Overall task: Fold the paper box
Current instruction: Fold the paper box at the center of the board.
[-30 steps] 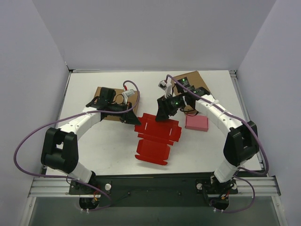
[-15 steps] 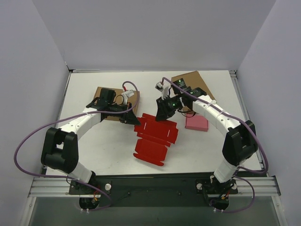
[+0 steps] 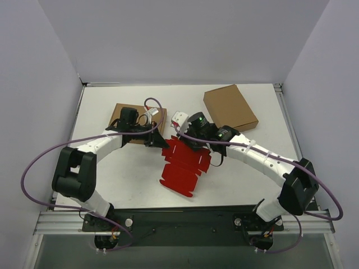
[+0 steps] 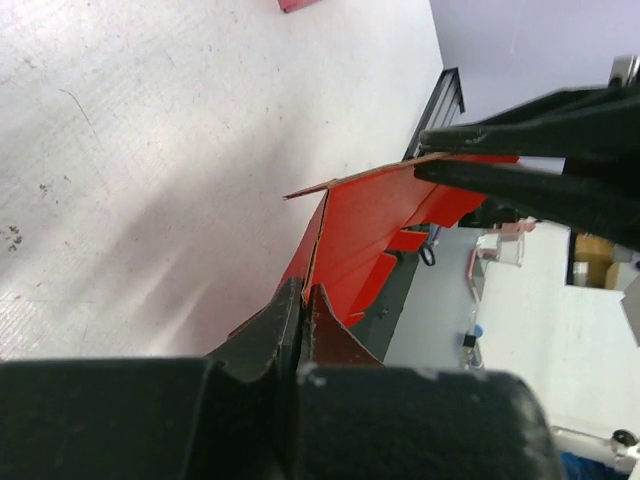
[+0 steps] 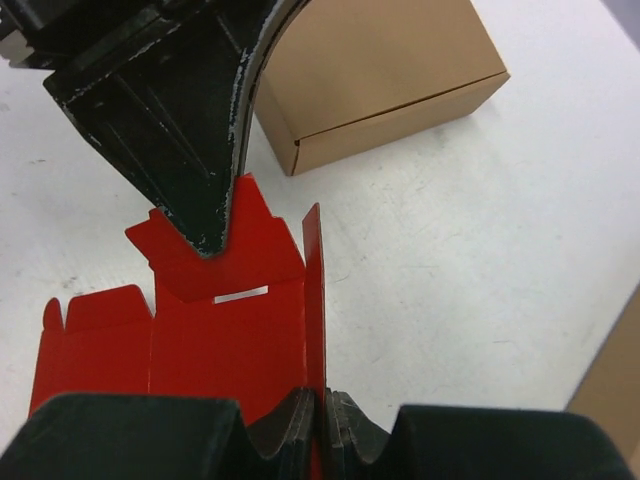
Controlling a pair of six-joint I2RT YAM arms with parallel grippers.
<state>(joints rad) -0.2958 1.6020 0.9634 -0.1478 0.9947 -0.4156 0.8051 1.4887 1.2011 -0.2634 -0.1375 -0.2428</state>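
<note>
Early days: bright red thin cardboard die-cut sheet (image 3: 182, 166) is held up off the white table (image 3: 112, 176), left gripper (image 4: 303, 297) and right gripper (image 5: 322, 398) each clamped on 1 far flap. Next, probably: fold those flaps up along the creases.

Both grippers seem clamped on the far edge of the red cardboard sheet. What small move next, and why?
Probably roll the right gripper inward to fold its pinched flap over along the crease. It and the left gripper are both shut on the bright red die-cut cardboard sheet, which is held tilted above the table, so the left can anchor it.
</note>
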